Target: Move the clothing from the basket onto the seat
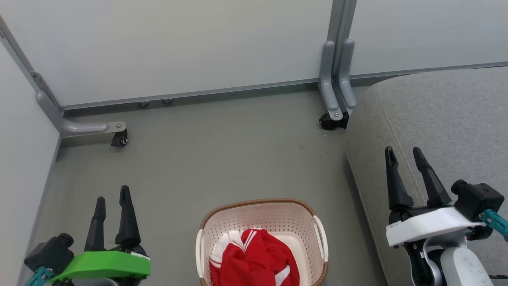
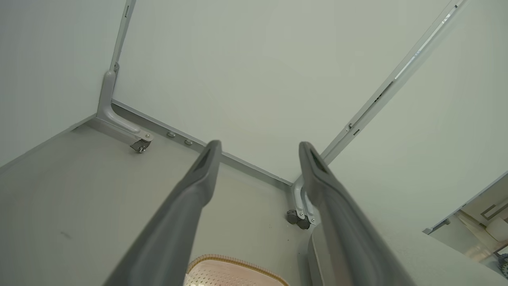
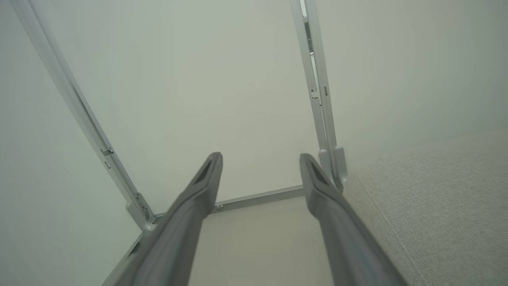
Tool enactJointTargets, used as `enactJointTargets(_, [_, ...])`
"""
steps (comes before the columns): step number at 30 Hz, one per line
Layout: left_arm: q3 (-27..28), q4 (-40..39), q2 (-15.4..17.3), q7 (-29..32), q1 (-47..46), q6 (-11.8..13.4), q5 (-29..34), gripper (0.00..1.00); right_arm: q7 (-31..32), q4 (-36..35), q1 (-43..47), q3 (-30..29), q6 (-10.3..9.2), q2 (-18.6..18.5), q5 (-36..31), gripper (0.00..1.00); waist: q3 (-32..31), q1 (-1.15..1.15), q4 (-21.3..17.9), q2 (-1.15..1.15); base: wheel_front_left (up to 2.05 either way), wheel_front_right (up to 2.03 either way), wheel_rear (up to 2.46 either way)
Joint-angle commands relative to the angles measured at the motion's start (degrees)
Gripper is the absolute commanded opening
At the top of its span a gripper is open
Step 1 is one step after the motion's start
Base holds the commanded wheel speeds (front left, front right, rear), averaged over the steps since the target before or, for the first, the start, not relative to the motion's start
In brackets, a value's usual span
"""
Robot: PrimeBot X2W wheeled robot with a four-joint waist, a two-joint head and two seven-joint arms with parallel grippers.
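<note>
Fingers of both grippers stand apart, holding nothing: left gripper (image 1: pixel 113 194) near left above the floor (image 1: pixel 222 159), right gripper (image 1: pixel 404 150) near right over the edge of the seat (image 1: pixel 444 107). Likely hazards: a pinch on a loose fold may lift one layer only, or cloth may catch the rim of the basket (image 1: pixel 254 203) and drag it. The clothing (image 1: pixel 254 258), red with white striped trim, lies crumpled in the basket, near centre, left of the seat.
</note>
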Motion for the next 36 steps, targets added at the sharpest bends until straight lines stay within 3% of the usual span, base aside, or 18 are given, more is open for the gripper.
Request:
enactJointTargets(1, [-0.42,-0.44,0.43,-0.54,0.35,0.64,1.9,1.0,-0.61,-0.45,0.14,0.0,0.01,0.06,-1.66,1.0,-0.05,0.0,-0.1,0.0,0.0,0.0,0.0])
enactJointTargets(9, [-4.11,0.59,0.46,-1.73,1.1,2.73,10.43,1.0,-1.76,1.49,1.67,1.21,0.01,0.27,-6.34,1.0,-0.34,0.0,-0.57,0.0,0.0,0.0,0.0])
enactJointTargets(27, [-7.01,3.66,0.51,-3.95,1.93,4.37,20.08,1.0,-4.03,3.11,3.09,1.44,0.02,0.78,-10.39,1.0,-0.51,0.0,-1.13,0.0,0.0,0.0,0.0])
enactJointTargets(36, [-6.31,3.42,0.52,-5.01,2.55,3.64,19.4,1.0,-5.04,2.04,3.47,1.77,0.02,0.81,-13.49,1.0,-0.7,0.0,-1.35,0.0,0.0,0.0,0.0])
